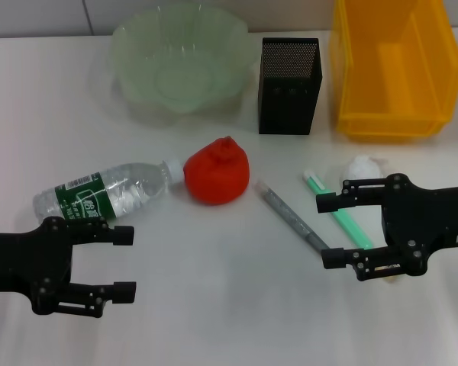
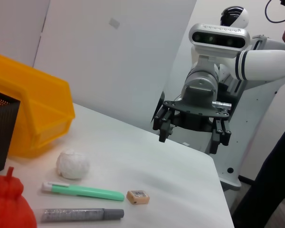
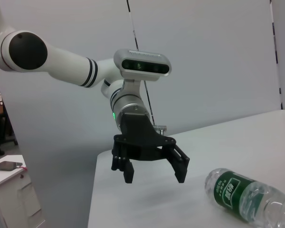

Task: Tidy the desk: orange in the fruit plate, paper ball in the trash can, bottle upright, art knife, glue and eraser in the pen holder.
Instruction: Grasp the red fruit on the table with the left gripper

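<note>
Clear plastic bottle (image 1: 103, 192) lies toppled near the counter's (image 1: 214, 305) left edge; left hand (image 1: 124, 262) and right hand (image 1: 327, 230) hover spread, empty.

Head cam: high, steep down-look over the whole desk. Left wrist cam: low near the desk, looking across at the right gripper (image 2: 192, 135), with the eraser (image 2: 137, 196) close. Right wrist cam: low, looking back at the left gripper (image 3: 152, 175). All three share the desk.
</note>
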You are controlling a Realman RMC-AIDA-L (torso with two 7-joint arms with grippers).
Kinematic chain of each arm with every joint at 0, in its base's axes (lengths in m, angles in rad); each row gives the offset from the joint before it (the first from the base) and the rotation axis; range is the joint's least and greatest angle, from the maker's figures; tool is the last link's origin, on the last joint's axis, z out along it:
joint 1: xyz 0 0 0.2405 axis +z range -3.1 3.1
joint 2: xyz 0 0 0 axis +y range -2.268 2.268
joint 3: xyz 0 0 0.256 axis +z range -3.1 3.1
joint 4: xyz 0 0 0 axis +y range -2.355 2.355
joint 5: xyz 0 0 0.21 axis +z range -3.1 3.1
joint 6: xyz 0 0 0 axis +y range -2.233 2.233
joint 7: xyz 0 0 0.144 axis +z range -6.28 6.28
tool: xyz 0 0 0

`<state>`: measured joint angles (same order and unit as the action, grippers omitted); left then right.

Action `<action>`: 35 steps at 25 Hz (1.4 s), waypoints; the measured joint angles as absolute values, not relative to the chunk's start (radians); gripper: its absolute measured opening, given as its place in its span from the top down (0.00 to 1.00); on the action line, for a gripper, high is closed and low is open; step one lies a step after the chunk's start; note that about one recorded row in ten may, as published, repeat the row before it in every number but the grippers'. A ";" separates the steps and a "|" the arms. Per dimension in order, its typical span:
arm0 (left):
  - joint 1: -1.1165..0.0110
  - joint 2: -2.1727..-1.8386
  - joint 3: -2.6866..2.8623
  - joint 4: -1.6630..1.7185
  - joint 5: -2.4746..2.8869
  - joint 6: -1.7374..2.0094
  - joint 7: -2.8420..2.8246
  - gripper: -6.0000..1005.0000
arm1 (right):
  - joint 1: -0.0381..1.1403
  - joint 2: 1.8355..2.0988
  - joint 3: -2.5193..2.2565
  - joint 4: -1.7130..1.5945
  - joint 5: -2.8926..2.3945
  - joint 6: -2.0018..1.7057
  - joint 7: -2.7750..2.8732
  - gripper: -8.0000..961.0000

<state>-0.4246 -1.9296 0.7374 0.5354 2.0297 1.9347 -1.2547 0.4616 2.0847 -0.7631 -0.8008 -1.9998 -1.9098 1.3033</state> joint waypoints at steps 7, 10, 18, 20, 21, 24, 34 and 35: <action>-0.420 -1.930 0.736 0.542 2.029 1.934 -1.256 0.16 | 0.457 2.084 -0.768 -0.801 -2.000 -1.910 1.306 0.24; -0.418 -1.930 0.735 0.541 2.029 1.934 -1.256 0.16 | 0.454 2.083 -0.768 -0.801 -2.000 -1.912 1.307 0.24; -0.419 -1.937 0.723 0.559 2.025 1.934 -1.268 0.16 | 0.440 2.080 -0.758 -0.807 -2.000 -1.917 1.311 0.24; -0.423 -1.942 0.700 0.592 2.021 1.934 -1.287 0.16 | 0.421 2.079 -0.754 -0.830 -2.000 -1.918 1.321 0.25; -0.425 -1.945 0.688 0.608 2.020 1.934 -1.293 0.16 | 0.410 2.079 -0.751 -0.849 -2.000 -1.918 1.329 0.25; -0.438 -1.989 0.619 0.718 2.019 1.932 -1.308 0.16 | 0.366 2.078 -0.732 -0.922 -2.000 -1.921 1.357 0.25; -0.562 -2.069 0.678 0.689 2.020 1.620 -1.308 0.16 | 0.291 2.078 -0.525 -1.058 -2.010 -2.029 1.386 0.25; -0.580 -2.069 0.690 0.660 2.019 1.577 -1.306 0.16 | 0.287 2.078 -0.517 -1.064 -2.011 -2.033 1.386 0.26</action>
